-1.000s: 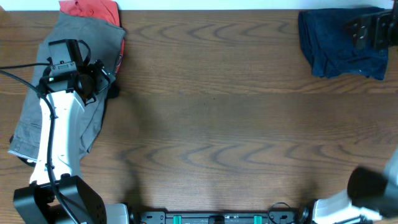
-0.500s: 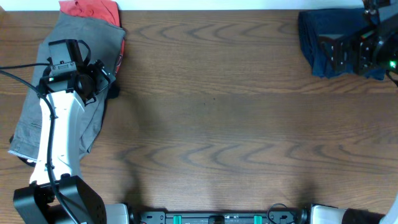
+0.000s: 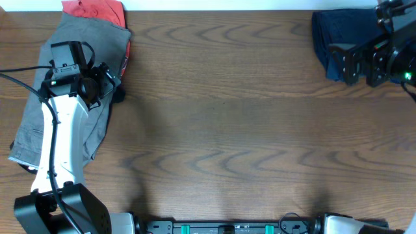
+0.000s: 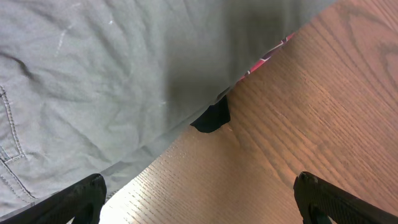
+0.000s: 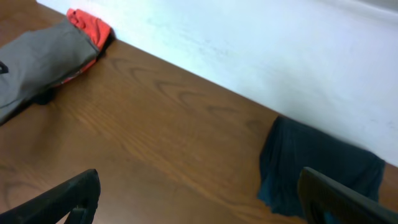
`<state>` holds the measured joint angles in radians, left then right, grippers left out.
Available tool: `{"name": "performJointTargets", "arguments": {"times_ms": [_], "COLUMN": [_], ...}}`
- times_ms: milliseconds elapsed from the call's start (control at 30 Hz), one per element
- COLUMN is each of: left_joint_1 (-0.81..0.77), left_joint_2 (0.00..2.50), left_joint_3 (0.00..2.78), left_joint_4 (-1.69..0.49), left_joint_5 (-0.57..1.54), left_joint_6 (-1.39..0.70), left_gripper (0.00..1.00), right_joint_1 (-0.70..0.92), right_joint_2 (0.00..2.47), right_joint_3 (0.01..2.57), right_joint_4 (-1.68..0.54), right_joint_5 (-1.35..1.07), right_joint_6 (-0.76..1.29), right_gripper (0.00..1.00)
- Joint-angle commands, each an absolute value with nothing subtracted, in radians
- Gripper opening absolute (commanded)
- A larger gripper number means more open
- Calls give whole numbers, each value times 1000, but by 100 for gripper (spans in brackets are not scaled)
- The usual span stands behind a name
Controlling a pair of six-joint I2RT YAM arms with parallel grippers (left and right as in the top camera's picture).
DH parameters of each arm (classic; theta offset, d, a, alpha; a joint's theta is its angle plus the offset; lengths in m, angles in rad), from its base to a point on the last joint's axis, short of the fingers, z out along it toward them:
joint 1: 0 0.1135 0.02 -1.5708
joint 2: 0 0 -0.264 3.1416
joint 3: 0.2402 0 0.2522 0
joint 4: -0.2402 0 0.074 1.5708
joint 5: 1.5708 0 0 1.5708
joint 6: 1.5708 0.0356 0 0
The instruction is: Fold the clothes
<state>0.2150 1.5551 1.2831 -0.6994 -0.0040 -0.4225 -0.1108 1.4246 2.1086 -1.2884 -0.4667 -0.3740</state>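
1. A wooden table (image 3: 221, 130) is filling the overhead view.
2. Grey-khaki shorts (image 3: 29, 110) are lying crumpled along the table's left side. A red-orange garment (image 3: 94, 9) is peeking out from under their far end.
3. A small dark navy piece (image 4: 211, 117) is poking out from beneath the grey shorts' edge onto the wood.
4. The left gripper (image 4: 199, 202) is hanging over that edge of the grey shorts, its fingers spread wide and grasping nothing.
5. Dark blue denim shorts (image 3: 338, 36) are lying bunched at the table's far right corner, beside a white wall (image 5: 249, 37).
6. The right gripper (image 5: 199, 205) is hovering above the table by the denim shorts, its fingers parted wide and empty.
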Motion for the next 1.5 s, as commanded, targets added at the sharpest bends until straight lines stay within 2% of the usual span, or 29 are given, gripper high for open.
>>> {"name": "performJointTargets", "arguments": {"times_ms": [0, 133, 367, 767, 1133, 1467], "left_joint_1": [217, 217, 217, 217, 217, 217], "left_joint_2": [1562, 1562, 1562, 1562, 1562, 1562], "left_joint_3": [1273, 1273, 1273, 1273, 1273, 1273], "left_joint_4": [-701, -701, -701, -701, -701, -701], "left_joint_5": [-9, -9, -9, -9, -9, -9], "left_joint_6": [-428, -428, -428, -428, -428, -428], "left_gripper": [98, 98, 98, 98, 98, 98], "right_joint_1": [-90, -90, -88, 3, 3, 14], "right_joint_2": [1336, 1214, 947, 511, 165, 38], "right_joint_3": [2022, 1803, 1261, 484, 147, 26], "right_joint_4": [-1246, -1085, -676, -48, 12, 17], "right_joint_5": [-422, -418, -416, -356, -367, -332], "right_joint_6": [-382, -382, -382, -370, -371, -371], "right_gripper": [99, 99, 99, 99, 99, 99]}}
